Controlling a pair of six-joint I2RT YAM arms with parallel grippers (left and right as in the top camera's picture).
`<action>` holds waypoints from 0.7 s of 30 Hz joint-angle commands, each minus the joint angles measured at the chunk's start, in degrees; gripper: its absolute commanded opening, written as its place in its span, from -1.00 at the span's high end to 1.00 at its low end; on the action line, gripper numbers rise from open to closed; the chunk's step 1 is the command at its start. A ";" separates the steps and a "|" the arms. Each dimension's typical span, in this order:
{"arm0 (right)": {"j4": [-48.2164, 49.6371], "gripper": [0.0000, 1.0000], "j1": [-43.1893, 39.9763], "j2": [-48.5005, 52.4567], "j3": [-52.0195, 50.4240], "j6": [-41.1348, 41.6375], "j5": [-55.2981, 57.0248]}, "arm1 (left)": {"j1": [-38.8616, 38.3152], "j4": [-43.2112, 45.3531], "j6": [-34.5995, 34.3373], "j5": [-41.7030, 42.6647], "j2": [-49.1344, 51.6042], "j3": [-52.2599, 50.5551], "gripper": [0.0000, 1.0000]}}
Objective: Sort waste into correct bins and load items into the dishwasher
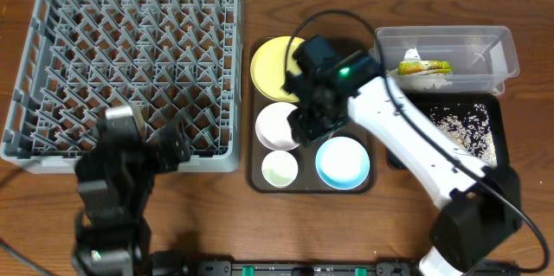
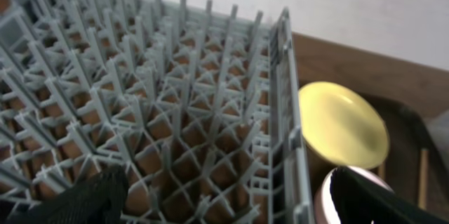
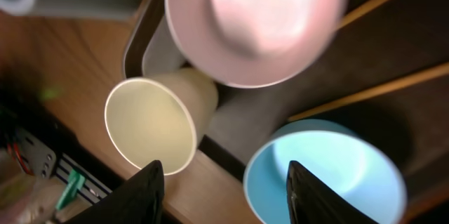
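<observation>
Biggest first: the large square grey plastic dish rack (image 1: pixel 130 51) is seen with nothing in it, so loading looks like what's left; the left gripper (image 2: pixel 224 182) is held wide apart over its pegs, nothing gripped. The flat brown serving tray (image 1: pixel 306 182) is where the dishes are parked. The clear rectangular plastic tub (image 1: pixel 485 42) and the shallow glossy black tray (image 1: pixel 497 138) are set to its right. The round yellow plate (image 1: pixel 270 68) is found at the tray's far end; then the pale blue bowl (image 1: pixel 343 162), the white bowl (image 1: pixel 275 126) and the small white cup (image 1: pixel 280 170), all packed close. The right gripper (image 3: pixel 226 168) is hung above cup and blue bowl, fingers partly spread, nothing between them. One rim should probably be straddled squarely before closing, so neighbours aren't nudged. Two thin wooden chopsticks (image 3: pixel 365 94) are laid flat beside the bowls. The green-and-yellow food wrapper (image 1: pixel 422 67) is already binned in the tub, and the loose white rice grains (image 1: pixel 463 129) in the black tray; sorting can probably be called done.
</observation>
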 commanded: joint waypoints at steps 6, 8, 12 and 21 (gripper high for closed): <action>1.29 -0.01 5.44 2.69 -6.05 -0.42 -0.52 | 0.24 -16.76 -0.57 4.31 16.74 22.21 -0.86; 3.21 0.01 6.05 2.91 -7.76 -0.39 -0.50 | 0.24 -16.76 -0.57 5.53 18.62 23.28 -0.86; 7.93 0.03 6.78 4.70 -10.58 1.51 -0.31 | 0.24 -17.51 -0.57 5.55 20.83 23.10 -0.86; 8.79 0.97 6.71 8.39 -10.54 2.84 -0.50 | 0.24 -17.53 -0.57 5.57 25.53 23.10 -0.86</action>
